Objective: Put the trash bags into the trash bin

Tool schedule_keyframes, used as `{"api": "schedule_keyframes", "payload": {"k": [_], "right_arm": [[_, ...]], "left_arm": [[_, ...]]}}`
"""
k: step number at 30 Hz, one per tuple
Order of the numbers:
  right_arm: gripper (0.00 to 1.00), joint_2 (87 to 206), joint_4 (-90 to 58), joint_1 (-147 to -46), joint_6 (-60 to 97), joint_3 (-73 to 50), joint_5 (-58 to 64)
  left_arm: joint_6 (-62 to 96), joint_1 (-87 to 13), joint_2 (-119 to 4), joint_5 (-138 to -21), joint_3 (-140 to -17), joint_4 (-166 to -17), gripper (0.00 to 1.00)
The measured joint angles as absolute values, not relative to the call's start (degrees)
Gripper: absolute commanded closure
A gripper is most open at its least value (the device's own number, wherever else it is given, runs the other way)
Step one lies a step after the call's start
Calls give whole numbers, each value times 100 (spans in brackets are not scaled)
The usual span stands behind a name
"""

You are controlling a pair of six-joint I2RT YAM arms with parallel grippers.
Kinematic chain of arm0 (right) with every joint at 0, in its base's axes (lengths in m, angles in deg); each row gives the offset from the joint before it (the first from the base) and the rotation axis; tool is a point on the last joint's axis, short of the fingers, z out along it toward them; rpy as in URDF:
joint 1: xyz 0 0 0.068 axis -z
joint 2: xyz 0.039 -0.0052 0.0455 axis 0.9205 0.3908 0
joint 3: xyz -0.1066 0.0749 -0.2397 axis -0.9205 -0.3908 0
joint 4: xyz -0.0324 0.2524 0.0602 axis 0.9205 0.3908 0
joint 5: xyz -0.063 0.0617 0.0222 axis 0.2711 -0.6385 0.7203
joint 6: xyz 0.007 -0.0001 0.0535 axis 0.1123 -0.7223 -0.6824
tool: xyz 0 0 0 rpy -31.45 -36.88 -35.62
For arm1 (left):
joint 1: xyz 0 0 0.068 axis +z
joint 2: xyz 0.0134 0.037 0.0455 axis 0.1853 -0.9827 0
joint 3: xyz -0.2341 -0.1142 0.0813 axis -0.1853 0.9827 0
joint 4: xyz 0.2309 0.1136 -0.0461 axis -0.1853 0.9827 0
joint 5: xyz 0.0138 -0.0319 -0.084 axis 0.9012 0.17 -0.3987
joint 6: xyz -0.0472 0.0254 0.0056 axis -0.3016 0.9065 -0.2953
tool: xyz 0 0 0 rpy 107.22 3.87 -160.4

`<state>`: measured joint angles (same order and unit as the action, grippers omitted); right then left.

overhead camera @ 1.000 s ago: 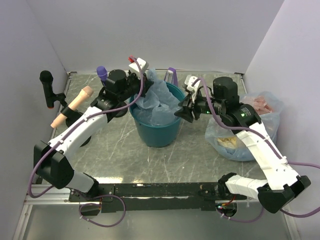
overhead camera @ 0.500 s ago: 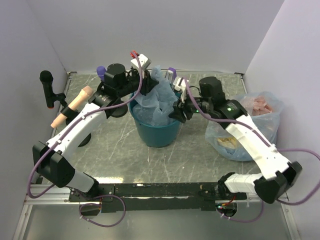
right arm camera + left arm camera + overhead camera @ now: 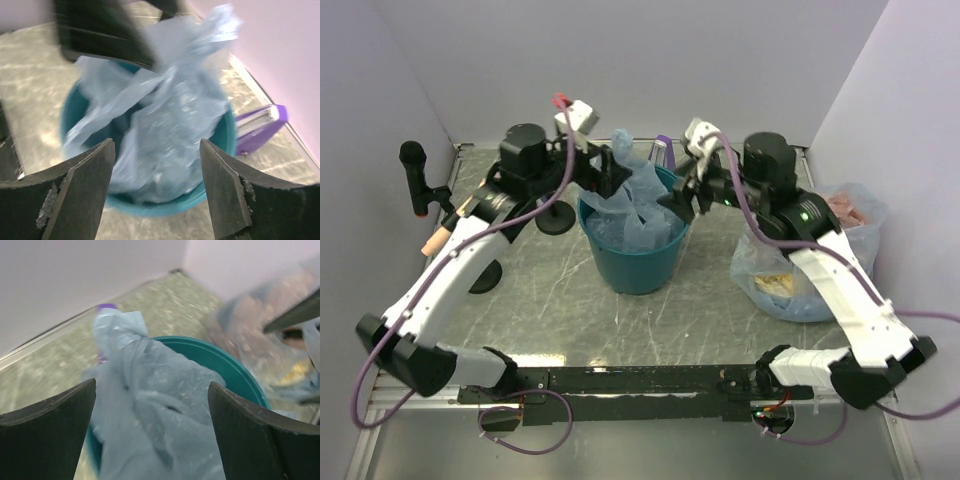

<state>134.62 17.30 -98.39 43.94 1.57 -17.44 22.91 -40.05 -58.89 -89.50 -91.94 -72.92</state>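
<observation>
The thin, crinkled, translucent pale-blue plastic bag (image 3: 632, 205) is lodged in the round teal plastic bucket (image 3: 638, 265). The bucket stands at the centre of the grey marbled desk (image 3: 560, 300), between the two arms. Only the lower part of the bag is contained. A loose peak is raised well above the far rim, and a fold appears to be draped over the left side of the rim.

The left gripper (image 3: 151, 390) is held at the far left of the rim with its jaws spread wide, and nothing is pinched between them. The right gripper (image 3: 156, 145) is poised at the right of the rim, likewise spread and empty. The bag is judged to be mostly in, with its upper part not yet pressed down.

Several failures can be foreseen:
- Springy film may rise again or spill over the rim if it is left unpressed.
- A fold could be caught on a finger and dragged out when an arm is withdrawn.
- The bucket, likely light, could be tipped or slid if it is pushed off-centre at the rim.
- The two grippers are near each other above the opening, so a collision is possible.
- The clear plastic sack of yellow and pink items (image 3: 820, 265), just right of the bucket, might be brushed by the right arm.
</observation>
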Motion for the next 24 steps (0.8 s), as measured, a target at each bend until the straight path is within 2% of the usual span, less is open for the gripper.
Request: {"api": "schedule_keyframes", "payload": {"k": [4, 8, 16, 24], "right_arm": [[23, 14310, 1649, -9839, 4053, 1053, -1386], [23, 14983, 1496, -9848, 3583, 1776, -1314], [23, 15831, 1373, -10104, 2934, 2308, -1224], [25, 16393, 1424, -10211, 2800, 2450, -509]], "left_arm": [[1965, -3775, -5445, -8189, -9340, -6868, 4], [1721, -3581, -5369, -7936, -9690, -6451, 5], [1443, -3561, -5399, -7883, -9292, -6057, 11], [1447, -3550, -5867, -8126, -9189, -6031, 24]]}}
